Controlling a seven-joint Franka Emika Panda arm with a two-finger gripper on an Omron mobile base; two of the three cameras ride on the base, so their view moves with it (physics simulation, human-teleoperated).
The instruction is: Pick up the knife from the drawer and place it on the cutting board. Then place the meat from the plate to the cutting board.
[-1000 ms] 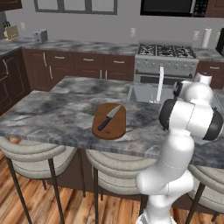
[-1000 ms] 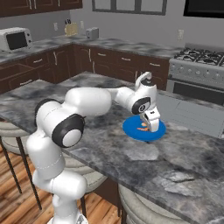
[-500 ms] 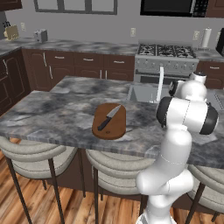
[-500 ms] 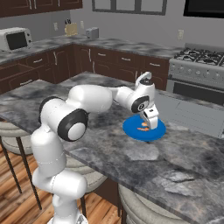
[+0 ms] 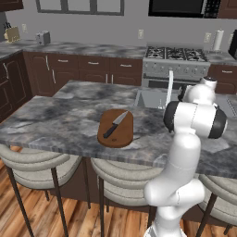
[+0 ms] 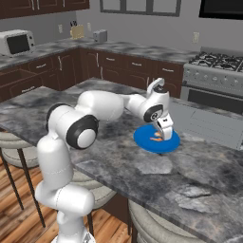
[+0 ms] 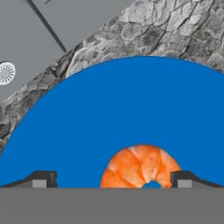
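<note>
Knife (image 5: 115, 124) lies on the cutting board (image 5: 115, 128), blade toward the board's far end, handle toward the near end; the board sits near the front edge of the desk (image 5: 55, 120). First half of the task looks done.

Meat (image 7: 141, 167) rests on the blue plate (image 7: 131, 109), toward the part of the plate nearest the gripper. In the right base view the plate (image 6: 144, 140) sits on the desk just beside the sink edge, with the meat (image 6: 155, 138) a small orange spot on it.

Gripper (image 6: 166, 135) hangs directly over the plate, jaws spread wide, the meat between them. In the hand view the two dark fingertips (image 7: 43, 179) flank the meat: one tip stands right beside it, the other well off, so the piece lies off-centre between them. Its curve arches away from the camera, open side toward the gripper.

Judgement: step in hand is the descent onto the meat. The move turns on that offset; a small sideways shift toward the meat would centre it before closing.
</note>
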